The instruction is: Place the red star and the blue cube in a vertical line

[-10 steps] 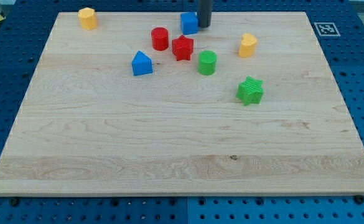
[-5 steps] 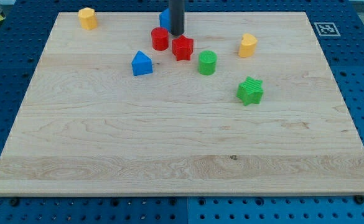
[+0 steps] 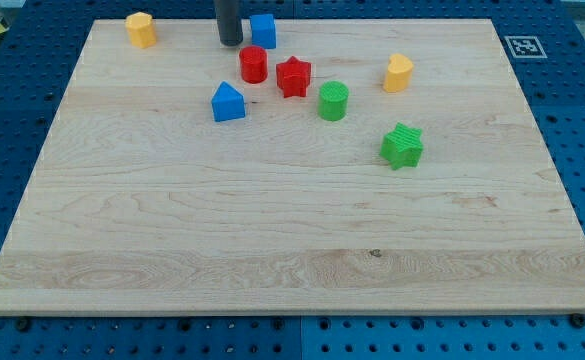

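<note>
The red star (image 3: 293,76) lies on the wooden board (image 3: 292,230) near the view's top, a little right of the red cylinder (image 3: 254,64). The blue cube (image 3: 262,30) sits at the board's top edge, above and slightly left of the star. My tip (image 3: 230,42) stands just left of the blue cube with a small gap, above and left of the red cylinder.
A blue house-shaped block (image 3: 228,102) lies below the red cylinder. A green cylinder (image 3: 333,101) and a green star (image 3: 402,146) lie to the right. Yellow blocks sit at top left (image 3: 140,29) and right (image 3: 398,73).
My tip has swept left along the top edge, from the cube's right side to its left. The blue cube has shifted left by about forty pixels. The red cylinder has moved slightly.
</note>
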